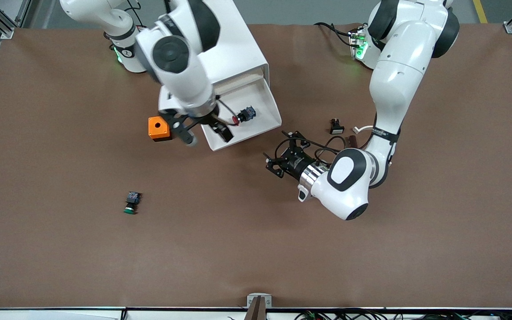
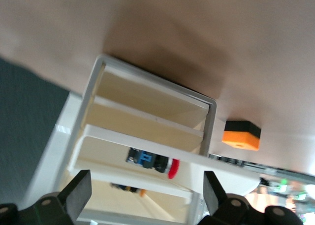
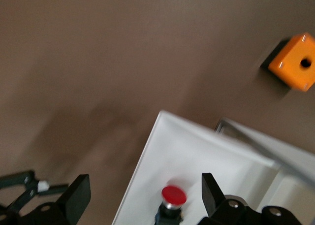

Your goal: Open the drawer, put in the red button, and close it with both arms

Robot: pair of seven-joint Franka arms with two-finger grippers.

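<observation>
Front view: the drawer (image 1: 256, 116) stands pulled out of its white cabinet (image 1: 238, 49), and the red button (image 1: 245, 115) lies inside it, so the placing step appears done and closing is the step in hand. The right hand (image 1: 206, 132) hangs over the drawer's front edge, fingers spread and holding nothing. The left hand (image 1: 282, 155) is well above the bench (image 1: 371, 249), near the drawer's front corner, also open and empty. A green-capped button (image 1: 131, 202) and an orange block (image 1: 158, 129) lie apart on the bench. Left wrist view: the left hand's fingers (image 2: 78, 193) face the drawer front, the red button (image 2: 153, 161) visible within. Right wrist view: the red button (image 3: 173, 198) sits directly below the parted fingers (image 3: 76, 198). The next move likely calls for both hands to meet the drawer front and push evenly.
</observation>
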